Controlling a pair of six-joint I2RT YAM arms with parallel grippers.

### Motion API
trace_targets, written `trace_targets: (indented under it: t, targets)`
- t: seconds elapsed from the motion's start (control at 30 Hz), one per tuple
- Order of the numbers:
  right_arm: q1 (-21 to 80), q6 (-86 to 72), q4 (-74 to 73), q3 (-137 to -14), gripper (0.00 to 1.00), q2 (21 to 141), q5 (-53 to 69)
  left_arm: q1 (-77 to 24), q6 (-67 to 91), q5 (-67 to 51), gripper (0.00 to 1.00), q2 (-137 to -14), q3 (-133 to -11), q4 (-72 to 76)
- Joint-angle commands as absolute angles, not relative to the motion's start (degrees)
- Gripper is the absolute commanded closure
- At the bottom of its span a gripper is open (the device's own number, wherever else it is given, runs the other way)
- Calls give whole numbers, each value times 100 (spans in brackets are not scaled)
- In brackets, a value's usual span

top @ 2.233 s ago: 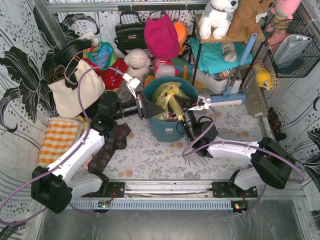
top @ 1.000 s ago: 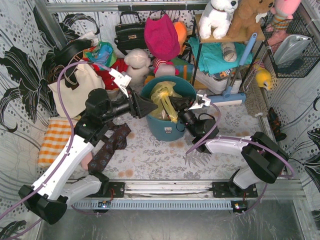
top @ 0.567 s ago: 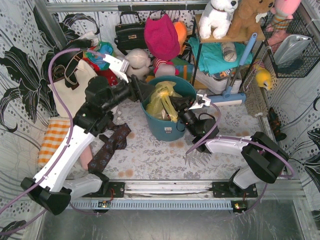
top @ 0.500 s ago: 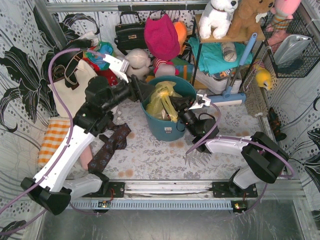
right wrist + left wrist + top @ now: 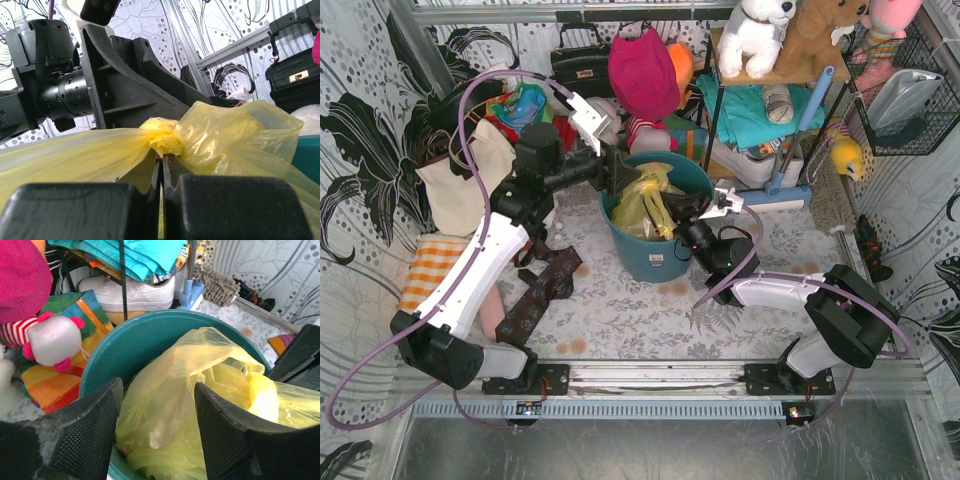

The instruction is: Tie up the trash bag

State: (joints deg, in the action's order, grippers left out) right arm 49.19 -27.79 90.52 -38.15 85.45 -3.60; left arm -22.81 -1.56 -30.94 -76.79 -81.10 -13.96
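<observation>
The thin, translucent yellow plastic trash bag (image 5: 645,195) sits inside the round teal plastic bucket (image 5: 650,262), its crinkled top bunched above the bucket's rim. The left gripper (image 5: 157,390) hovers at the bucket's far-left rim, fingers spread wide, with the bag showing between them. The right gripper (image 5: 162,167), at the bucket's right rim, has its fingers pressed together, pinching yellow film just below a twisted knot (image 5: 161,140)

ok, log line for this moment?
step: tie bag | left jaws: open over bag in bucket | right jaws: shut on bag by knot | state: knot formed
</observation>
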Motion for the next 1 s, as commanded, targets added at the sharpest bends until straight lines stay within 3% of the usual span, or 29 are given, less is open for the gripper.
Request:
trace_targets:
  t: [0.0, 0.3, 0.43, 0.5, 0.7, 0.97]
  targets:
    - [4887, -2767, 9391, -3806, 100, 8350, -274, -2293, -846, -3625, 31, -7706, -8111, -1178]
    - [4887, -2795, 9361, -3819, 100, 8336, -253, -2287, -924, -4170, 32, -8177, -8297, -700]
    - [4884, -2797, 9355, -3805, 100, 8341, -279, -2285, -962, -4320, 39, -8409, -8439, -595]
    - [4887, -2788, 9340, -3793, 100, 8336, -296, -2284, -931, -4379, 48, -8506, -8505, -570]
    - [4887, -2715, 9113, -3764, 100, 8259, -580, -2283, -759, -4316, 97, -8384, -8372, -426]
    - [4886, -2605, 8519, -3705, 100, 8112, -1203, -2281, -543, -3828, 100, -7632, -7843, -240]
